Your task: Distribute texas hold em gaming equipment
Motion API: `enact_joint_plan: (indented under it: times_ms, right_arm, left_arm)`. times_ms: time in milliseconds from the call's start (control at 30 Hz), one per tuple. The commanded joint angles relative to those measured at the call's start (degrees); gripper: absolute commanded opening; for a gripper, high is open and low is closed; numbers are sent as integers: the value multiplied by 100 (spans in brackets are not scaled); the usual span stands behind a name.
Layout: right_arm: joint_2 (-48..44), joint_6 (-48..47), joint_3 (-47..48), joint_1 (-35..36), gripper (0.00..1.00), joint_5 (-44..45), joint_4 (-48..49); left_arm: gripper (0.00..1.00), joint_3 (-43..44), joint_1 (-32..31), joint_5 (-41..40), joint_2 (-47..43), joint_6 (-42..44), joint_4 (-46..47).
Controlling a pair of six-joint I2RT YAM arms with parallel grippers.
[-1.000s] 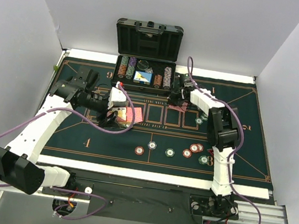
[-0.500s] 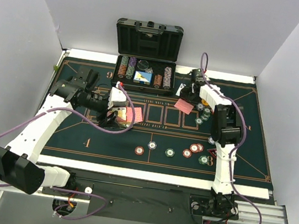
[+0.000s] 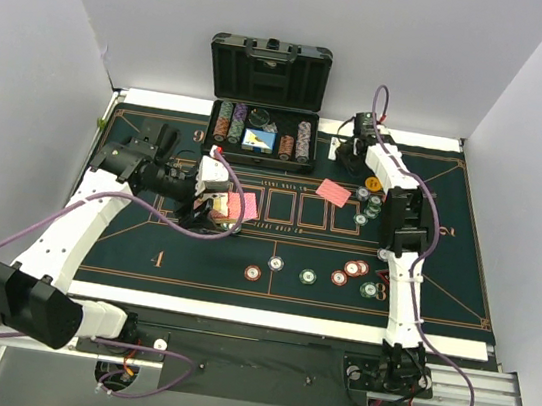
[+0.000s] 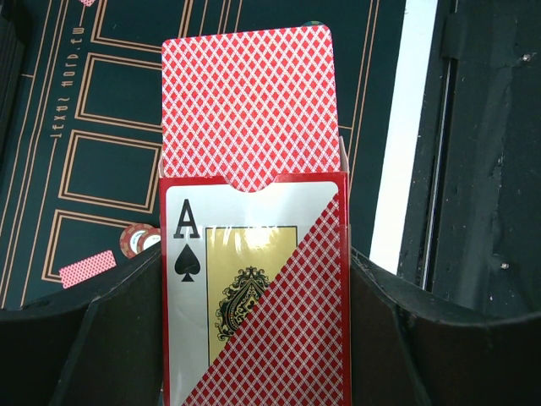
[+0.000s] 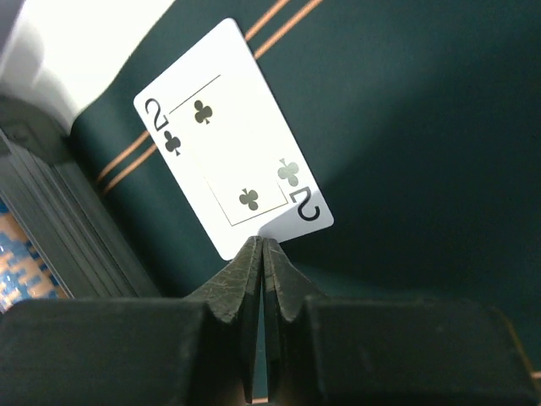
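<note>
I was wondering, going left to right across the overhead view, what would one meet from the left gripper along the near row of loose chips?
Left gripper holding the card box → red chip → white-and-dark chip → first green chip → three red chips → second green chip.

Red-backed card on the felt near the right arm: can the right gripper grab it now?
Probably not yet. The red-backed card lies uncovered close by, but the right gripper is shut empty at the edge of the two of clubs and must open first.
</note>
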Motion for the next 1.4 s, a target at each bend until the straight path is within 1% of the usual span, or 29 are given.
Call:
enact_joint_plan:
  times_ms: [0, 100, 133, 167, 200, 233, 267, 300, 333, 367, 400, 433, 467, 500, 533, 567, 600, 633, 733, 800, 900, 933, 1000, 1133, 1267, 1367]
  right_arm:
    - [297, 153, 574, -177, 0, 356, -334]
    - [166, 153, 672, -204, 0, 234, -158]
    - [96, 179, 646, -213, 2, 233, -88]
    - [-131, 249, 472, -213, 7, -124, -35]
    - [-482, 293, 305, -204, 10, -249, 122]
    - [-668, 346, -80, -169, 12, -468, 254]
    - [-1166, 364, -397, -160, 20, -566, 517]
    - [-1484, 399, -1018, -99, 24, -784, 650]
    - [-1992, 408, -1311, -64, 30, -873, 912]
    - [-2336, 417, -1976, 15, 35, -1066, 1028]
    - [-2931, 443, -2278, 68, 41, -1172, 1255]
    - [-3198, 495, -2916, 164, 43, -1382, 1475]
    - [-3793, 522, -3210, 287, 50, -1489, 1582]
    - [-4051, 575, -3796, 358, 53, -1768, 1852]
    - [-4610, 619, -4123, 472, 60, -1901, 1942]
    - [-4851, 662, -4588, 542, 63, -2216, 2152]
    - [-5341, 706, -4871, 665, 68, -2332, 2258]
    - [-5598, 742, -5309, 718, 71, -2612, 2477]
    - [-6441, 611, -5804, 1078, 78, -3062, 2453]
    - [-6741, 575, -6077, 1341, 81, -3413, 2479]
    - [-6927, 593, -6368, 1764, 83, -3573, 2602]
    - [-6954, 567, -6411, 2008, 83, -3581, 2646]
    - [-6875, 531, -6377, 2334, 83, -3573, 2655]
    - [-6577, 575, -6245, 2757, 83, -3581, 2848]
    - [-6357, 689, -6192, 2986, 83, -3573, 3085]
    - [-6173, 777, -6201, 3101, 81, -3573, 3209]
  left_arm:
    - [10, 344, 38, 323, 3, 81, 41]
    - [10, 344, 38, 358, 3, 63, 50]
    - [10, 336, 38, 358, 3, 54, 67]
    - [10, 327, 38, 358, -14, 37, 68]
    - [10, 318, 38, 358, -23, 37, 76]
    - [11, 301, 38, 349, -41, 45, 94]
    - [10, 257, 38, 340, -67, 45, 120]
    - [11, 231, 38, 314, -93, 45, 120]
    - [10, 178, 38, 305, -111, 45, 138]
    - [10, 151, 38, 288, -146, 63, 129]
    - [11, 108, 38, 288, -198, 72, 120]
    - [10, 46, 38, 261, -234, 89, 120]
    - [10, 11, 38, 244, -269, 115, 112]
    - [10, -24, 30, 235, -287, 133, 85]
    - [10, -42, 30, 226, -322, 142, 59]
    - [10, -60, 30, 243, -339, 151, 15]
    - [10, -68, 30, 252, -383, 168, -2]
    - [10, -121, 30, 244, -401, 177, 6]
    - [10, -174, 21, 235, -498, 195, 50]
    - [10, -192, 12, 270, -498, 212, 15]
    - [10, -218, 3, 296, -489, 221, 41]
    - [10, -227, -14, 296, -489, 221, 50]
    - [10, -227, -32, 296, -463, 204, 85]
    - [10, -201, -85, 288, -419, 125, 173]
    - [10, -165, -93, 270, -349, 107, 217]
    - [10, -121, -102, 296, -313, 107, 226]
